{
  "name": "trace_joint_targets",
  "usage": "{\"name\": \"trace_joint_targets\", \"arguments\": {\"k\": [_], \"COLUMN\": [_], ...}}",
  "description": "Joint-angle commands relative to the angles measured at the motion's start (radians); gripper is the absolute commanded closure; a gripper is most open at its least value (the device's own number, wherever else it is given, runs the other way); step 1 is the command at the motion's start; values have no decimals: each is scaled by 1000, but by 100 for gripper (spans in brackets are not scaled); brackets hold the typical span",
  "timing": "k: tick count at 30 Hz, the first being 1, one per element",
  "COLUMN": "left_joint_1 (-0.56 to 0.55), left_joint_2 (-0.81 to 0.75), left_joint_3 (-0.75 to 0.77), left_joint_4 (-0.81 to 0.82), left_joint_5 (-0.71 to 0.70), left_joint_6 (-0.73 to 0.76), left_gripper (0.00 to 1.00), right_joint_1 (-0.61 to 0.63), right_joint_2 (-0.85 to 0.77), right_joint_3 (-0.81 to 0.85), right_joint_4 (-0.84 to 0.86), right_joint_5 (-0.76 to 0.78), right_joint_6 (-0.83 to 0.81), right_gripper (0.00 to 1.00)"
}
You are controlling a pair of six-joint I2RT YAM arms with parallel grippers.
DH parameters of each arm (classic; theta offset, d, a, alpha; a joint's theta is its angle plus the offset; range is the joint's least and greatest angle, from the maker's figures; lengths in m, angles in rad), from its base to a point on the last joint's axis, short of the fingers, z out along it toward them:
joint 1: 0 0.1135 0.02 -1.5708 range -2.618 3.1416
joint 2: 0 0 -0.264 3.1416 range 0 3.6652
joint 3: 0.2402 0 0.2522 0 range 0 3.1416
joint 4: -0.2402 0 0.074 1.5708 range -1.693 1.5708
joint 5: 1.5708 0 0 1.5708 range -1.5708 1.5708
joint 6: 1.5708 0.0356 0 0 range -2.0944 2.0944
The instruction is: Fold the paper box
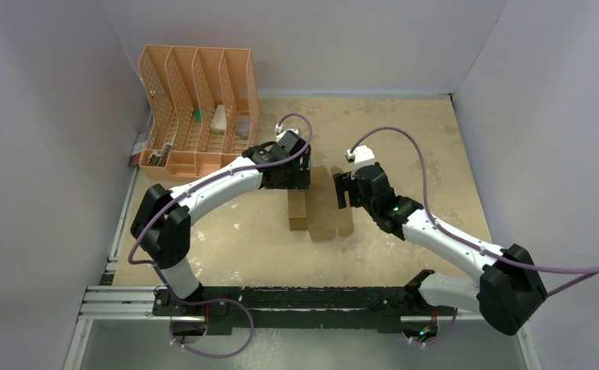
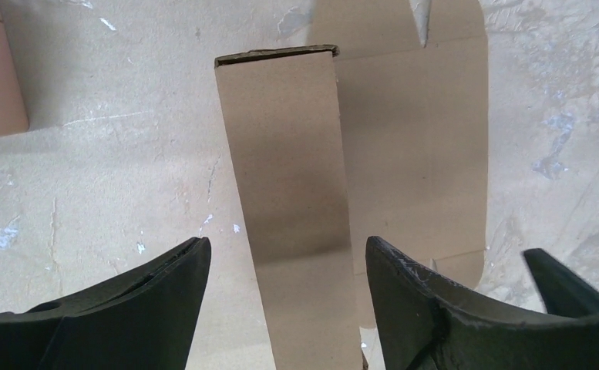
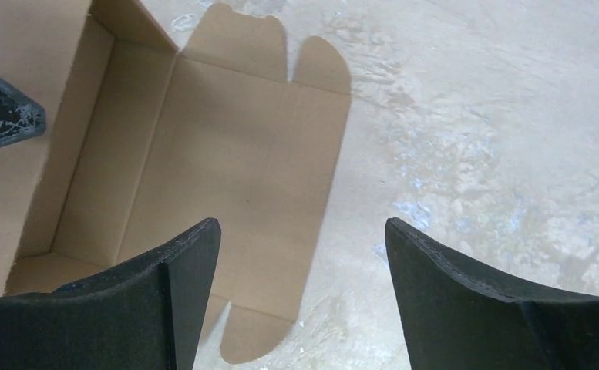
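Note:
The paper box is plain brown cardboard, partly folded, lying at mid-table. Its left part forms a tray with raised walls, while the lid panel with rounded tabs lies flat to the right. My left gripper hangs over the box's far left end, open, its jaws straddling a raised wall strip without touching it. My right gripper is open above the lid panel's right edge and holds nothing. One left fingertip shows over the tray in the right wrist view.
An orange slotted file organiser stands at the back left with small items in its slots. White walls close the table at the back and on both sides. The bare, scuffed tabletop stretches right of the box.

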Motion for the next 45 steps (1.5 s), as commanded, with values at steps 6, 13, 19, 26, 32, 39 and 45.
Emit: {"name": "trace_joint_targets", "arguments": {"k": [6,13,19,26,32,39,45], "left_joint_1": [-6,10,73,139,172,192,197], "left_joint_2": [1,-32,-98,-195,-234,-261,-266], "left_joint_3": [-32,-100,-193,-335,-412,-455,-479], "left_joint_4": [79,146,221,358,434,484,528], "left_joint_5": [16,65,142,276,341,380,403], "left_joint_6": [-19,-39,-56,-94,-122,-138,-154], "left_gripper": [36,45,46,46,46,46,45], "right_joint_1": [-113,-164,-189,-221,-235,-240,-240], "right_joint_2": [-120,-123,-79,17,135,253,298], "right_joint_3": [-46,-53,-48,0,75,141,192], "right_joint_4": [-40,-26,-11,23,24,16,-30], "right_joint_5": [-101,-206,-270,-389,-453,-479,-508], "right_joint_6": [114,154,189,244,262,250,201], "right_gripper": [17,17,17,19,23,36,56]}}
